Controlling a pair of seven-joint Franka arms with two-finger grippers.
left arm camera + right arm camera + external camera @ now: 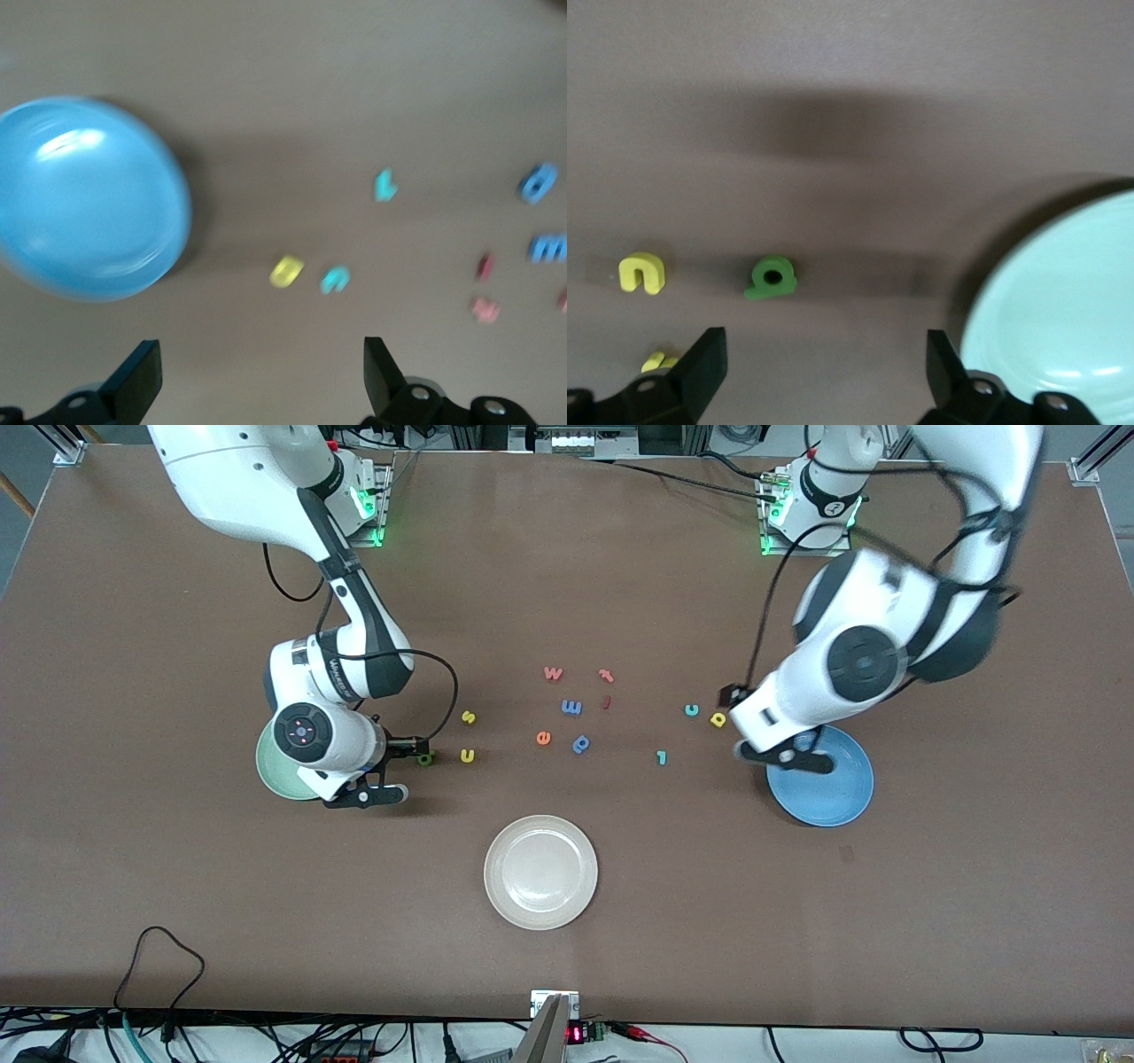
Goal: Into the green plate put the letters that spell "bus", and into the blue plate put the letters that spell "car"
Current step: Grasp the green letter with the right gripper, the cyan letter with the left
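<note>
The green "b" [772,278] is being approached by the right gripper [824,363], jaws apart; descent and closure are needed next. The left gripper [261,376] is held spread beside the blue plate [89,199].

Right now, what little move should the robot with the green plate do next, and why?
Probably lower the right gripper toward the dark green "b". Its jaws stand open, the "b" lies on the table beside the green plate, and nothing is in that plate yet. The left gripper, also open, hangs beside the blue plate.

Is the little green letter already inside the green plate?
No, the green letter lies on the bare table beside the green plate, not in it.
</note>
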